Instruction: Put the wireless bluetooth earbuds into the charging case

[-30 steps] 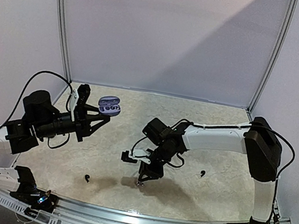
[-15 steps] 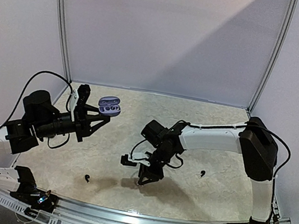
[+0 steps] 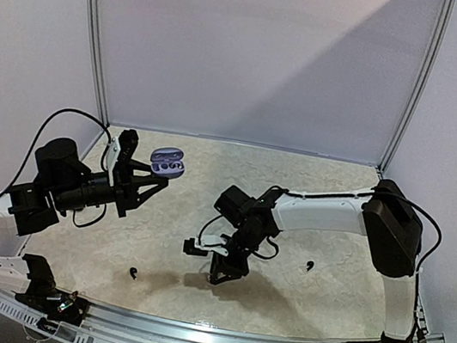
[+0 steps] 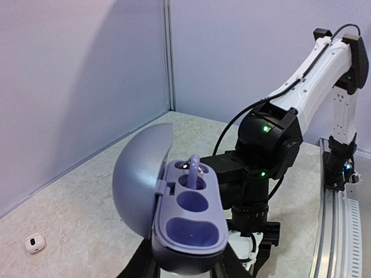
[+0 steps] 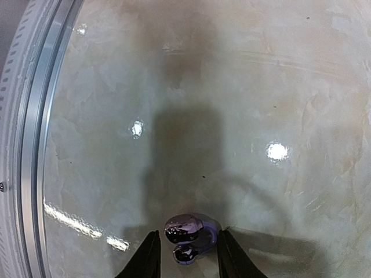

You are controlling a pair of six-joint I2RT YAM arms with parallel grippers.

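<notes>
My left gripper is shut on the open purple charging case and holds it above the table at the left. In the left wrist view the case has its lid tipped back. One purple-grey earbud stands in a far socket and the two nearer sockets are empty. My right gripper points down at the table's front middle. In the right wrist view its fingers straddle a glossy purple-grey earbud lying on the table, with gaps on both sides. It is open.
A black earbud lies at the front left and another black earbud at the right. A white earbud lies on the table at the left. The metal front rail runs close by.
My right gripper has shifted slightly left and lower over the earbud on the table. My left arm and the case have not moved.
</notes>
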